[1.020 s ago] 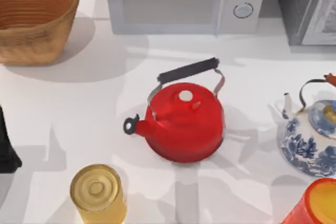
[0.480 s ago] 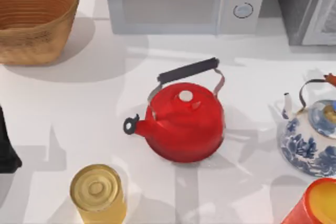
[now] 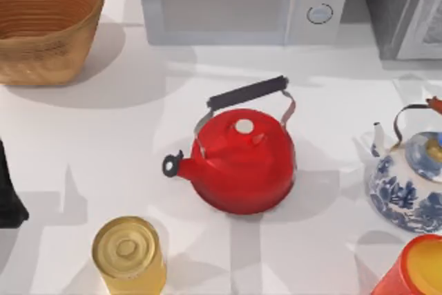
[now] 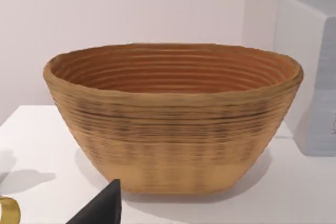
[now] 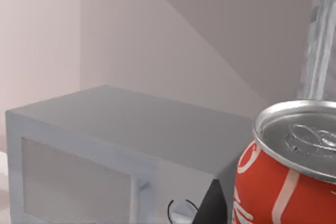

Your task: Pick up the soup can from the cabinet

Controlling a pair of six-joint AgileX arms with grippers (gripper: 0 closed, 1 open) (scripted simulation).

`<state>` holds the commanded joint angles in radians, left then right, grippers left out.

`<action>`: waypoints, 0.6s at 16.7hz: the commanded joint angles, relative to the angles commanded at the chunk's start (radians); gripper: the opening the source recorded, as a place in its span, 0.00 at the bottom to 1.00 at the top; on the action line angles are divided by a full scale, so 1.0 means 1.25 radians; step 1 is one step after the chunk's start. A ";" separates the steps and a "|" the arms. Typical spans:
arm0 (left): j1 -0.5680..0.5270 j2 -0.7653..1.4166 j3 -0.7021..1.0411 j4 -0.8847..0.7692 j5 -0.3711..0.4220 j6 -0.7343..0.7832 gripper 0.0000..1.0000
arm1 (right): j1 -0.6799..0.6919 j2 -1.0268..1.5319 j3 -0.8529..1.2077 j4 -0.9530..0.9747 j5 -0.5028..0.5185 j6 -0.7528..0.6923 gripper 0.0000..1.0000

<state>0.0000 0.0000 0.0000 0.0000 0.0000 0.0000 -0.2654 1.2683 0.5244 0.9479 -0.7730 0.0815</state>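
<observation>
Nothing on the worktop (image 3: 103, 136) has changed place since a second ago. Only the soft shadows to the right of the red kettle (image 3: 242, 160) have drifted.

- Red kettle: upright, black handle raised, spout to its left.
- Behind the kettle: microwave (image 3: 242, 1). Cabinet (image 3: 404, 8) behind and to the kettle's right.
- Far left and behind the kettle: wicker basket (image 3: 45, 22), also facing my left wrist camera.
- In front and to the kettle's left: gold-lidded can (image 3: 129, 253), standing.
- Right of the kettle: blue-and-white teapot (image 3: 407, 181). In front of that, a red container with a yellow top (image 3: 414, 267).
- Task's can: a red can (image 5: 283, 171) (silver pull-tab lid, so it looks like a drink can) stands upright, close before my right wrist camera. It is beside the microwave's knob end, with the cabinet's grey frame behind it.
- Left arm (image 3: 8, 195): parked well left of the kettle. Left end effector (image 4: 100, 209) is a dark wedge near the basket's base; open or closed, I cannot tell.
- Right end effector (image 5: 211, 205): a dark sliver just beside the red can; grip state, I cannot tell.
</observation>
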 joint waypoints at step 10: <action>0.000 0.000 0.000 0.000 0.000 0.000 1.00 | -0.028 0.342 0.096 0.214 -0.120 0.006 0.00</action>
<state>0.0000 0.0000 0.0000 0.0000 0.0000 0.0000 -0.3001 1.6954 0.6450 1.2149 -0.9231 0.0888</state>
